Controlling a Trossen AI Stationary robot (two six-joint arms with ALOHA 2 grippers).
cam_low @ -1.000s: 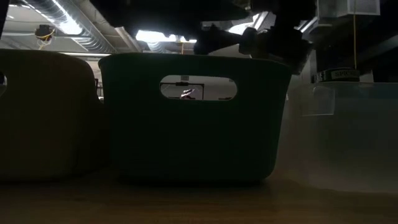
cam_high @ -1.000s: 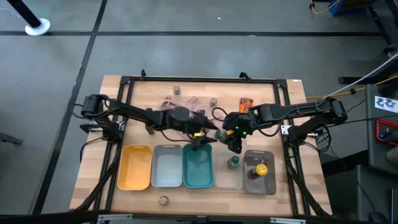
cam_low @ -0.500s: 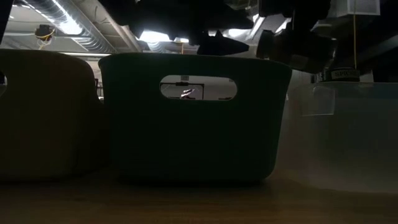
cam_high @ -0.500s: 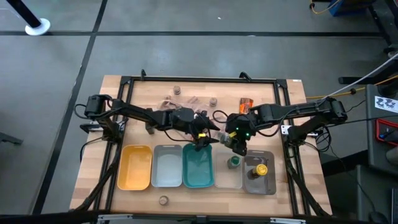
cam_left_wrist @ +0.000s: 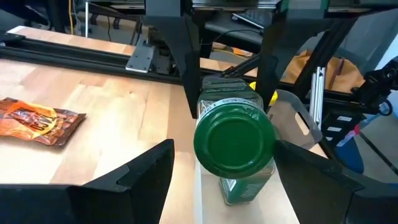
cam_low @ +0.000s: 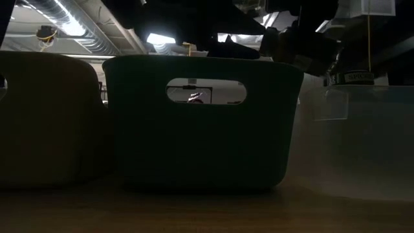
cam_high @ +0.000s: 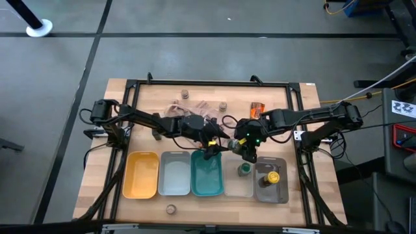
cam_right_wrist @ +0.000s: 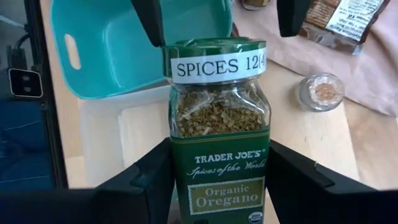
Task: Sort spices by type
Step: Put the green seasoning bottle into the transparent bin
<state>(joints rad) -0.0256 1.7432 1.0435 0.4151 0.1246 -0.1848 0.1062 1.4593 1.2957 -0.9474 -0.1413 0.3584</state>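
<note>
A glass oregano jar (cam_right_wrist: pixel 217 124) with a green lid (cam_left_wrist: pixel 234 138) hangs in the air above the far ends of the teal tray (cam_high: pixel 207 174) and the clear tray (cam_high: pixel 235 185). My right gripper (cam_right_wrist: pixel 219 149) is shut on it in mid-table (cam_high: pixel 246 148). The jar lies roughly level, with its lid toward the table's left. My left gripper (cam_left_wrist: pixel 224 146) comes from the left (cam_high: pixel 213 148) and is open. Its fingers (cam_right_wrist: pixel 151 18) stand on either side of the lid end. I cannot tell whether they touch it. My right gripper pinches the jar's labelled lower body (cam_right_wrist: pixel 183 183) between its two fingers, one on each side. The fingers (cam_left_wrist: pixel 180 68) slant down from above and lie across the jar. The jar is lifted clear and lies about level, lid end toward my left gripper.
Yellow (cam_high: pixel 142 174) and grey (cam_high: pixel 174 174) trays stand left of the teal one. The clear tray holds a green-lidded jar (cam_high: pixel 244 169). A grey tray (cam_high: pixel 281 190) holds a yellow-lidded jar (cam_high: pixel 272 176). Loose jars (cam_high: pixel 185 93) (cam_high: pixel 223 105) (cam_high: pixel 171 209), an orange packet (cam_high: pixel 258 108) and a beige-pink cloth (cam_high: pixel 188 107) lie around.
My left gripper has dipped slightly, still at the jar's lid end, and has stayed open. My right gripper has rolled slightly with the jar and has kept its hold.
</note>
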